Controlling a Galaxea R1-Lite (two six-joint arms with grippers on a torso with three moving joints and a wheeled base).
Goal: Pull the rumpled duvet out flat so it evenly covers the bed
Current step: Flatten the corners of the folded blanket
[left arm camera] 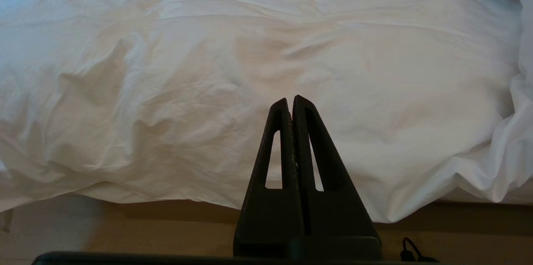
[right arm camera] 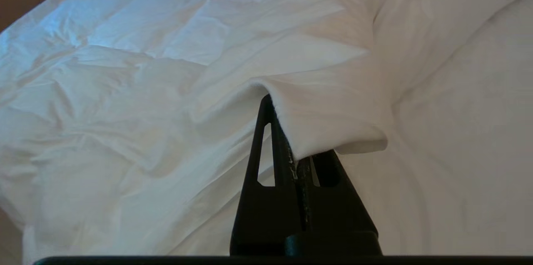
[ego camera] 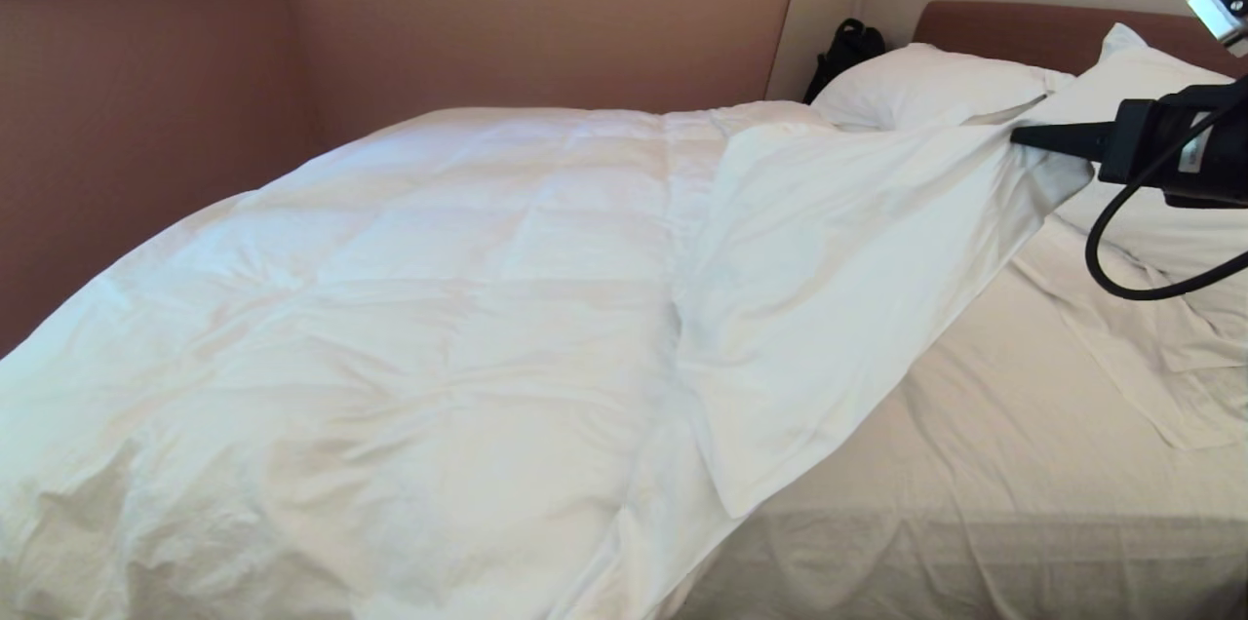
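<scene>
Right gripper clenched on a duvet corner, lifted near the pillows — fabric stretched taut. Duvet bunched over the bed's left half, sheet bare at right. Left gripper closed, empty — above the duvet's edge.

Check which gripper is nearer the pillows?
Right. The right gripper hangs just before the pillows, shut on the duvet corner; the left gripper hangs by the duvet's floor-side edge.

The duvet ran past the frame's lower-left edge, hid the bed's left half, and draped over the right end effector's fingertips
</scene>
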